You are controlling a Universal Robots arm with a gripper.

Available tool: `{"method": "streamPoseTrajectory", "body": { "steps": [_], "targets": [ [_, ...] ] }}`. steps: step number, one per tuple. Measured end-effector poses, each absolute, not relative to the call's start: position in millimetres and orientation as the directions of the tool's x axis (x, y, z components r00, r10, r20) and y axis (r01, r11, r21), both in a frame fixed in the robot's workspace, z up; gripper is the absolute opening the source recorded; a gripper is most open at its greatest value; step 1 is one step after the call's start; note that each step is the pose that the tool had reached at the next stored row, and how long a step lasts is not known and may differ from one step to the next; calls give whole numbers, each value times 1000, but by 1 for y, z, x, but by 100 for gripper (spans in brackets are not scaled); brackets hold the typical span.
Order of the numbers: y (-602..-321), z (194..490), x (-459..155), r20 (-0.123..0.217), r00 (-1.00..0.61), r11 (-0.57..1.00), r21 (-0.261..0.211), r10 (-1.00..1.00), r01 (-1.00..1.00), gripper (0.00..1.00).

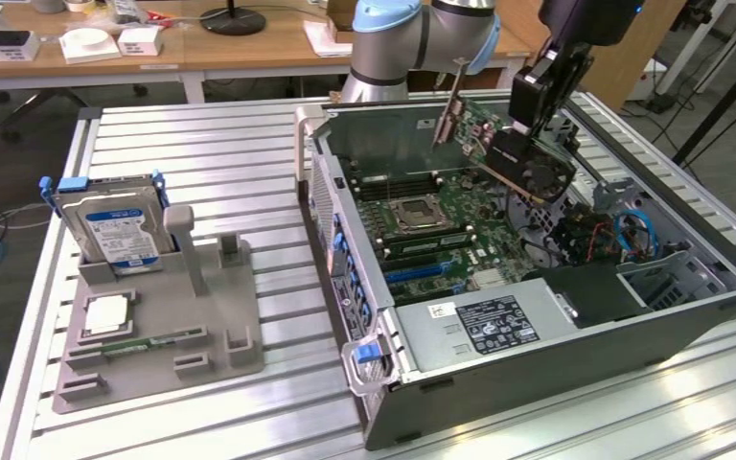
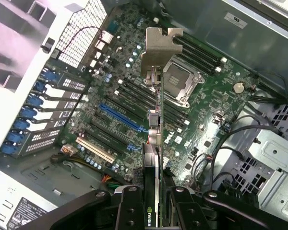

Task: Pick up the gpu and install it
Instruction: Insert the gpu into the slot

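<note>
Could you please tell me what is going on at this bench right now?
The robot arm's gripper is clamped on the gpu and holds it in the air above the motherboard, inside the open computer case. The card is not yet seated in a slot. On the exterior view's left, a hard drive stands in a grey holder on the table.

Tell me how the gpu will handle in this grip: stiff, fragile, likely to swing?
The gpu should be stiff: a flat board with a metal end bracket. Clamped in the gripper, it may pivot if bumped, since most of it juts beyond the grip. Probably fragile: bare components, so avoid knocking the case.
</note>
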State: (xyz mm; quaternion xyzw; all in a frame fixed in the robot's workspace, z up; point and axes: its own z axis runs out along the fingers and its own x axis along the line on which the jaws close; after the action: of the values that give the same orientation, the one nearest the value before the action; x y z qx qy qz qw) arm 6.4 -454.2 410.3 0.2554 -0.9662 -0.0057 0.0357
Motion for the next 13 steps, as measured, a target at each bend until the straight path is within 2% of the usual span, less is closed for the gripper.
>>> {"method": "streamPoseTrajectory", "body": {
  "steps": [13],
  "targets": [
    [-454,410,6,66,-824,827,29,-562,-562,26]
  ]
}}
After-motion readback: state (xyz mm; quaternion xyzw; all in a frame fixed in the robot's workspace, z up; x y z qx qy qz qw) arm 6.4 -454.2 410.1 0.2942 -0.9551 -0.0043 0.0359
